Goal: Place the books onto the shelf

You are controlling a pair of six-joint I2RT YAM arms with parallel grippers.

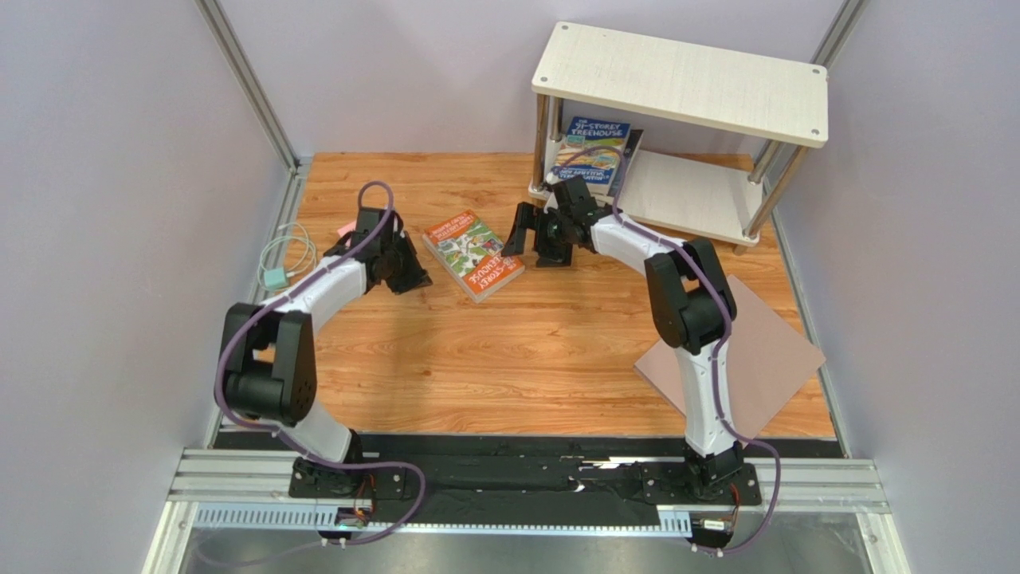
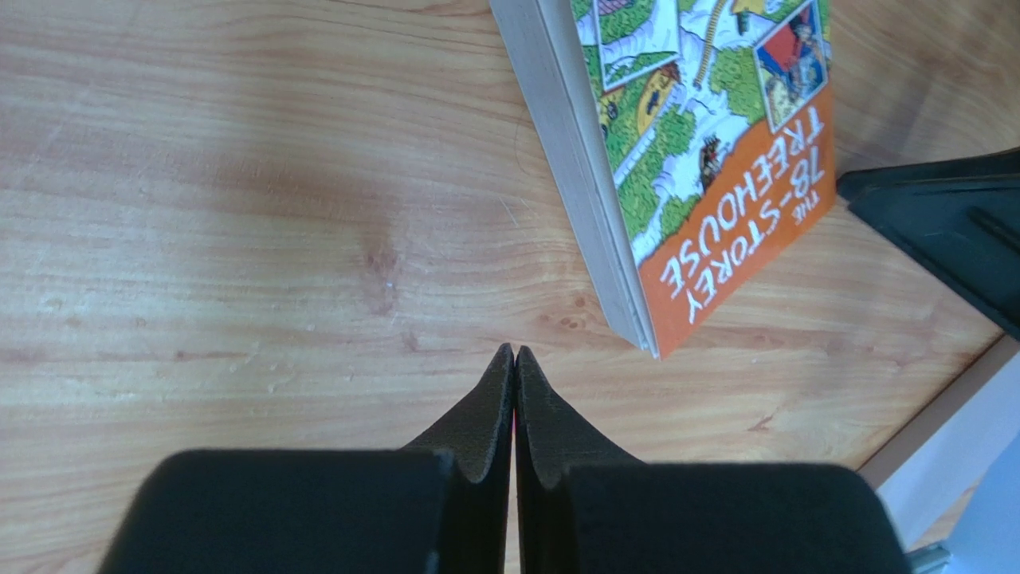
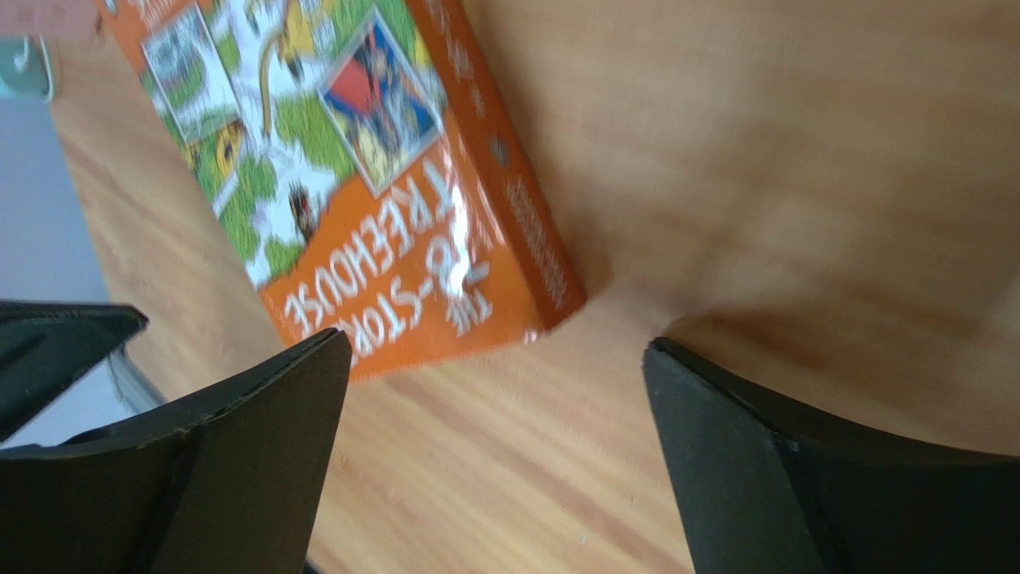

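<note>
An orange "78-Storey Treehouse" book [image 1: 474, 255] lies flat on the wooden table between my two grippers. My left gripper [image 1: 413, 279] sits just left of it, shut with nothing between its jaws; in the left wrist view its tips [image 2: 515, 349] meet over bare wood, a little short of the book's corner [image 2: 706, 179]. My right gripper [image 1: 522, 230] hovers at the book's right side, open and empty; in the right wrist view the book [image 3: 359, 179] lies beyond the spread fingers [image 3: 497, 347]. A blue Treehouse book [image 1: 595, 153] leans upright on the lower board of the shelf [image 1: 682, 84].
A flat brown cardboard sheet [image 1: 772, 359] lies at the right under the right arm. A coiled cable with a pale green plug [image 1: 285, 257] rests at the table's left edge. Grey walls close in the sides and back.
</note>
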